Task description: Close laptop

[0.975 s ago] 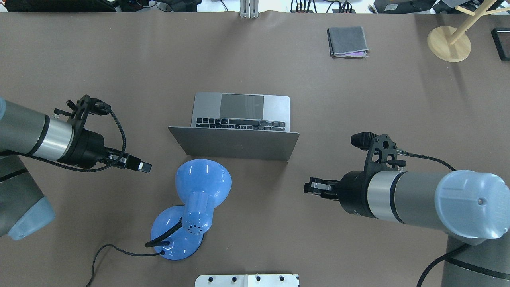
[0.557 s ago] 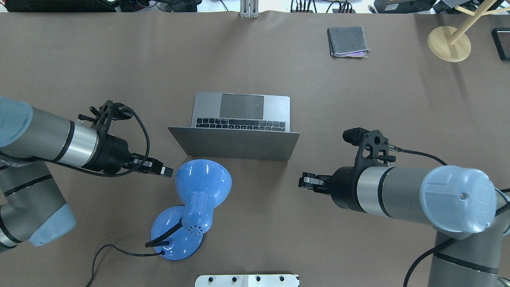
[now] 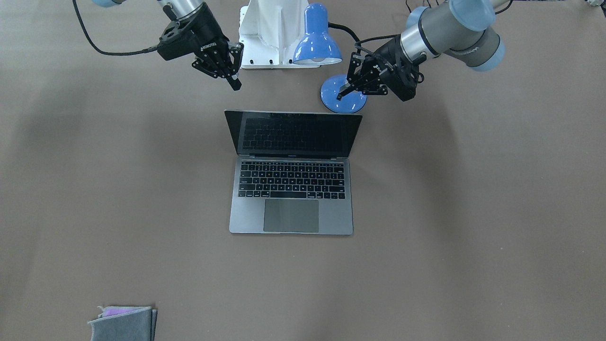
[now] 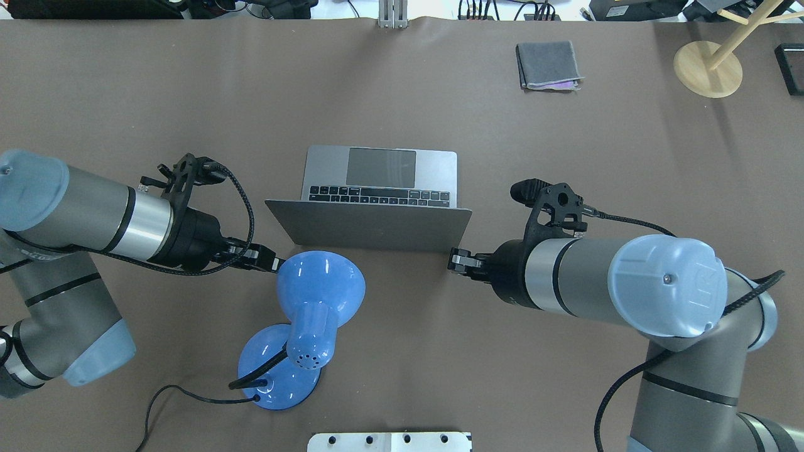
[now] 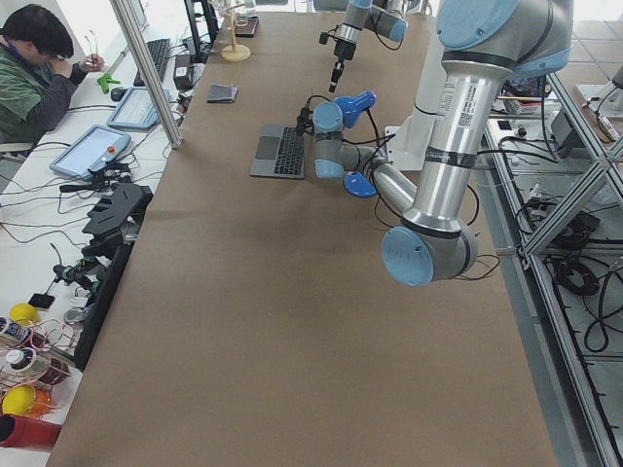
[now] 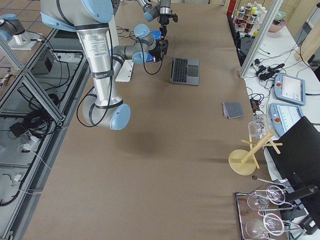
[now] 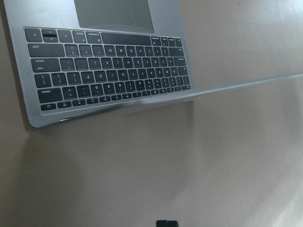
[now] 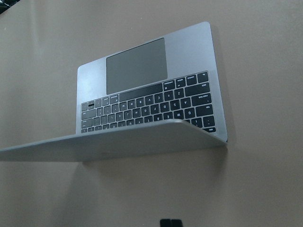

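Observation:
The laptop [image 4: 370, 223] stands open in the middle of the table, its grey lid back toward me and its keyboard and trackpad beyond. The front view shows its black screen [image 3: 293, 133] tilted back. My left gripper [image 4: 269, 261] is shut and empty, behind the lid's left corner and close to the blue lamp shade. My right gripper [image 4: 453, 260] is shut and empty, just behind the lid's right corner. The left wrist view shows the keyboard [image 7: 109, 71] and the lid's edge, the right wrist view the lid's top edge [image 8: 142, 139] from behind.
A blue desk lamp [image 4: 317, 292] with a black cord stands behind the laptop, between the arms. A folded grey cloth [image 4: 548, 66] and a wooden stand [image 4: 708, 69] lie at the far right. A white mounting plate [image 4: 389, 441] is at the near edge.
Both arms have moved inward toward the laptop's lid. The left gripper went right up to the lamp shade, the right gripper left and forward to the lid's right corner. The laptop has not moved.

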Available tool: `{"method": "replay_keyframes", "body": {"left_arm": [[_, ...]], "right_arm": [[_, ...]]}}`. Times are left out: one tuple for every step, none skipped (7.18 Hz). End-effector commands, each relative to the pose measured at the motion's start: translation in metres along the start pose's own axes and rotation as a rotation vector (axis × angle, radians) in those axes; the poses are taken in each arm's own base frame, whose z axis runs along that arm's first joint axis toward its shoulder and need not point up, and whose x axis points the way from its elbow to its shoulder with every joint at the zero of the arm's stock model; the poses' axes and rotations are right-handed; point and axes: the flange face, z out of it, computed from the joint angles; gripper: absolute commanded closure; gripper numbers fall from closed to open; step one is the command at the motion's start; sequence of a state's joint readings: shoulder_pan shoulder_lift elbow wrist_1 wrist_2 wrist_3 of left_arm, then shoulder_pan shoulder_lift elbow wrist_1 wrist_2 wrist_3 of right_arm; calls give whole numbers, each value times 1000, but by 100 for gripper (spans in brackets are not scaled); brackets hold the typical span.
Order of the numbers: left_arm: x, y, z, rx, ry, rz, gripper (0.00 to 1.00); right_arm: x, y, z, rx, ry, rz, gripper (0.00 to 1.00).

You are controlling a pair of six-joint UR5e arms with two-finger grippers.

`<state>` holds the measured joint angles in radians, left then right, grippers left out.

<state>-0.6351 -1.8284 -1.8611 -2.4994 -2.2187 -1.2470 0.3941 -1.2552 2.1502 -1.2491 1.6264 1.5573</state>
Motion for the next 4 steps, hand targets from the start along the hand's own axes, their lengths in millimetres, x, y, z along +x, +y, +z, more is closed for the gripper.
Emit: {"method": "replay_keyframes", "body": {"left_arm": [[3, -16, -11, 37, -2, 3, 100], [0, -27, -19, 61, -12, -1, 100], [-6, -34, -24, 75, -24, -8, 100], [-7, -43, -25, 88, -28, -10, 100]], "right_arm": [[1, -7, 0, 12, 5, 3, 100], [2, -10, 2, 17, 12, 6, 100], [0, -11, 8, 19, 15, 7, 100], [-5, -14, 12, 22, 14, 8, 100]]}}
